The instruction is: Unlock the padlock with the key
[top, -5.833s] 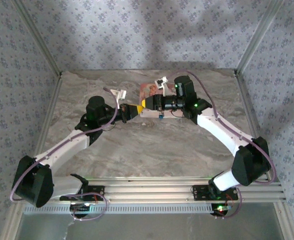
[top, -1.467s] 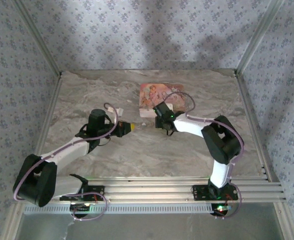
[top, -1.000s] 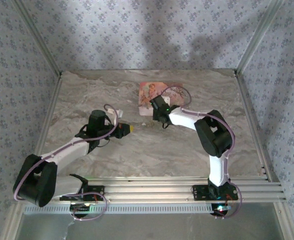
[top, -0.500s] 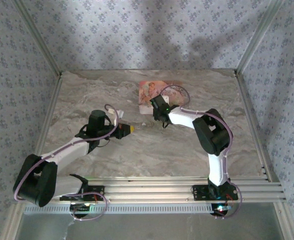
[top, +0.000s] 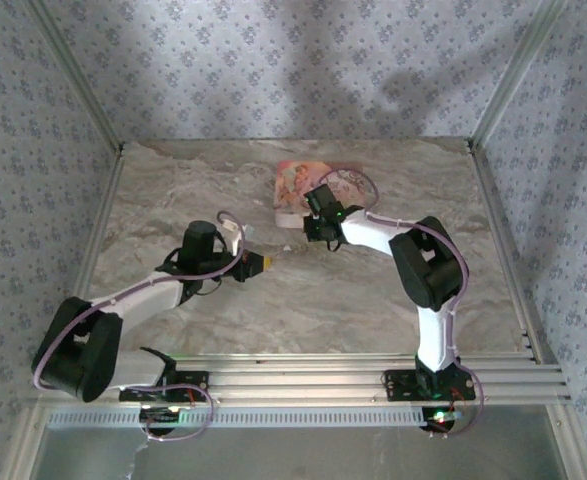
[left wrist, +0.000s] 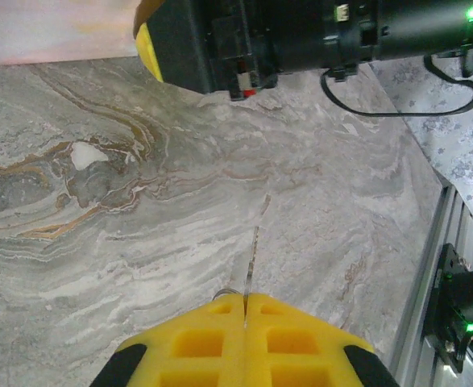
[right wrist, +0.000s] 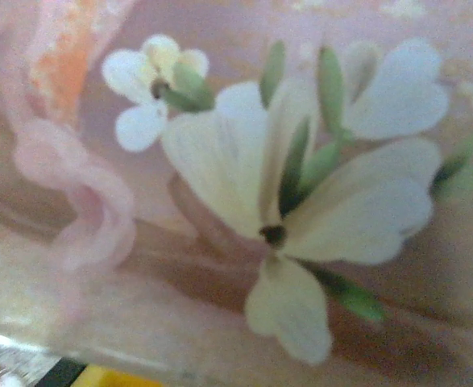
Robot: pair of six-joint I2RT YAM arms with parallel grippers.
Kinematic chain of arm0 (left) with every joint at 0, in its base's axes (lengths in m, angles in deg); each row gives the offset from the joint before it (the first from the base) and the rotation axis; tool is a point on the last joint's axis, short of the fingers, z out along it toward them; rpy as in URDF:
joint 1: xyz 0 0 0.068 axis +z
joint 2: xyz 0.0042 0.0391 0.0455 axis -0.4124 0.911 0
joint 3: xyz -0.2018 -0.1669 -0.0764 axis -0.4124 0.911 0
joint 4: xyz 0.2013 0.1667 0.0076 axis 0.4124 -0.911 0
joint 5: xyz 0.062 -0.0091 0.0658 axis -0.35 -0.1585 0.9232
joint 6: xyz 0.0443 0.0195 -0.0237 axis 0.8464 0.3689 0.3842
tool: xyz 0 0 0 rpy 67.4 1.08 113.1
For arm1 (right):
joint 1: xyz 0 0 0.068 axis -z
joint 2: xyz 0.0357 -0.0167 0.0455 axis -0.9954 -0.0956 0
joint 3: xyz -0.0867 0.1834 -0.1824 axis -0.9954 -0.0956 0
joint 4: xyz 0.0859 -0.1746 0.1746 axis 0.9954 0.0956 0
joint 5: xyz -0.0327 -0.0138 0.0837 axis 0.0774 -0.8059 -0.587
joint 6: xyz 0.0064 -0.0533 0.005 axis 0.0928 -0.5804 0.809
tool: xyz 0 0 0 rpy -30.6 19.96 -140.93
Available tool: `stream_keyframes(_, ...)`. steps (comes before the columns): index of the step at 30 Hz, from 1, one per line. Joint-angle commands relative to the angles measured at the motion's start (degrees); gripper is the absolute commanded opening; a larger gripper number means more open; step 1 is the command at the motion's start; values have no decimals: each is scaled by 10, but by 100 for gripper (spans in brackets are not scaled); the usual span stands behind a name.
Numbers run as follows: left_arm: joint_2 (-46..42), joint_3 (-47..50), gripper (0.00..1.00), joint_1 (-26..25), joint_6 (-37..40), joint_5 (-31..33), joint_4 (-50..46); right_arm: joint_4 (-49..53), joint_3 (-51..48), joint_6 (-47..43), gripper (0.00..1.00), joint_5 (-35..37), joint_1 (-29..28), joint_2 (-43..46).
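My left fingers (left wrist: 243,306) are pressed shut on the key (left wrist: 252,256). Its thin blade sticks out over the bare desk (left wrist: 123,234), toward the right arm. The right fingers (top: 316,232) are at the pink box (top: 298,182); I cannot tell how wide they stand.

Both arms are built alike, the left arm (top: 138,297) and the right arm (top: 373,230): smooth white link shells between bulky black joint housings. A lilac cable (top: 464,275) loops loosely along each arm. Small green lights (left wrist: 471,13) glow on the right arm's black wrist and at its base. The left arm's jaws are bright yellow blocks moulded with square recesses and edged in black.
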Motion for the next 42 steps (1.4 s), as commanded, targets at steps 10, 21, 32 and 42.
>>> stream_keyframes(10,19,-4,0,-4,-19,-1,79,-13,-42,32,0,-248,37,82)
stream_keyframes(21,60,0,0,-46,26,32,184,129,21,154,0,-281,63,107)
stream_keyframes(32,122,8,0,-58,19,67,328,197,58,206,0,-297,50,139)
stream_keyframes(42,171,18,0,-67,-20,68,423,177,52,262,0,-375,66,148)
